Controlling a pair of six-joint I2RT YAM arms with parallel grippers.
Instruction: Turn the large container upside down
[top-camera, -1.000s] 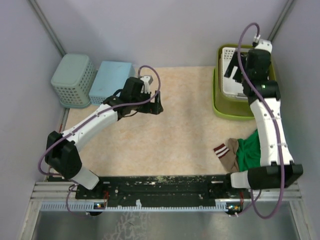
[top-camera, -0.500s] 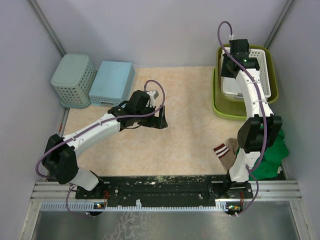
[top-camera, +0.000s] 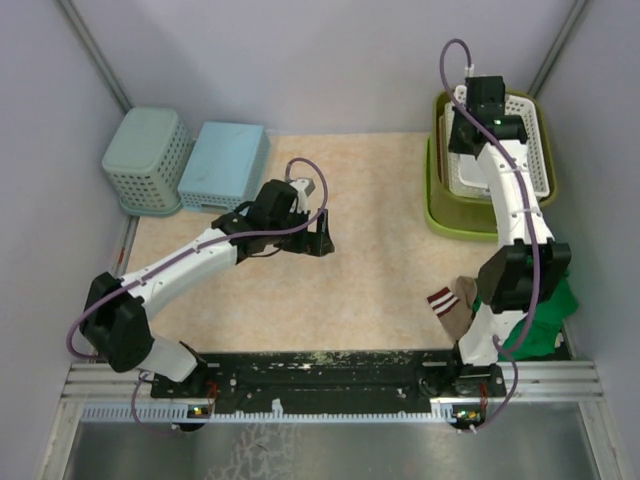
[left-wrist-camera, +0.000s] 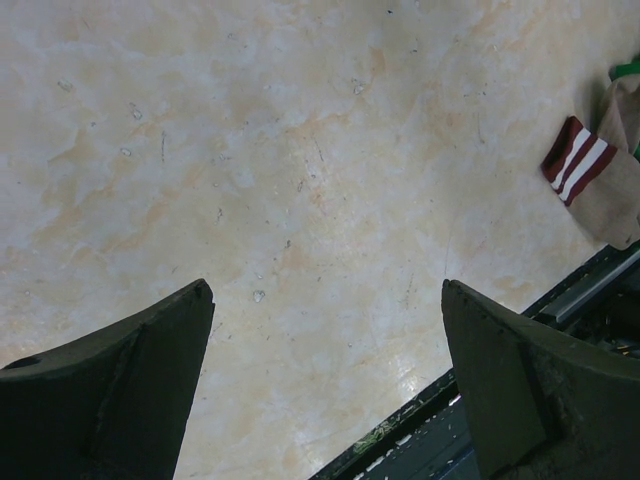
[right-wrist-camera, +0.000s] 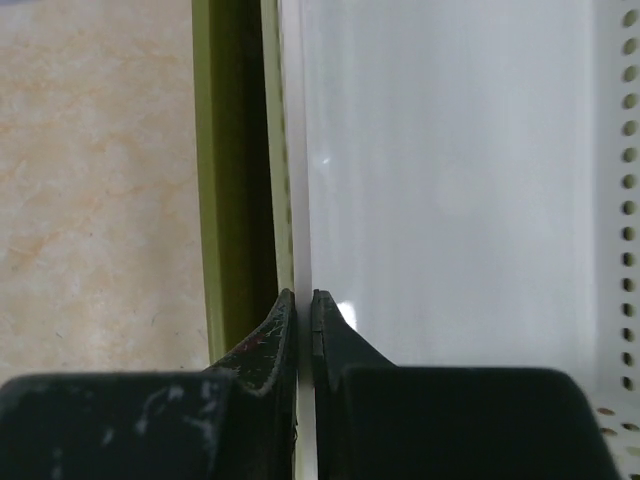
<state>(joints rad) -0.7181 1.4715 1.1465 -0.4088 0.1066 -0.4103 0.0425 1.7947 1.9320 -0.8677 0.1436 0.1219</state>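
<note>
Lime-green large container (top-camera: 462, 226) stands upright at the far right corner with a white perforated basket (top-camera: 536, 150) nested inside; inversion not begun. Right gripper (right-wrist-camera: 303, 300) is pinched shut on the basket's thin wall. Left gripper (left-wrist-camera: 326, 290) gapes wide over the table (top-camera: 380, 200), holding nothing.

The large container (right-wrist-camera: 235, 170), left of centre in my right wrist view, is lime-green plastic, smooth with a dull sheen. Beside it, the white basket (right-wrist-camera: 450, 180) is glossy plastic, perforated along the right edge. My right jaws are matt black, scuffed pale. The bench (left-wrist-camera: 300, 150) is smooth, beige, marbled, faintly shiny and lightly pitted. The sock (left-wrist-camera: 590, 180) at the upper right is knitted cloth.
</note>
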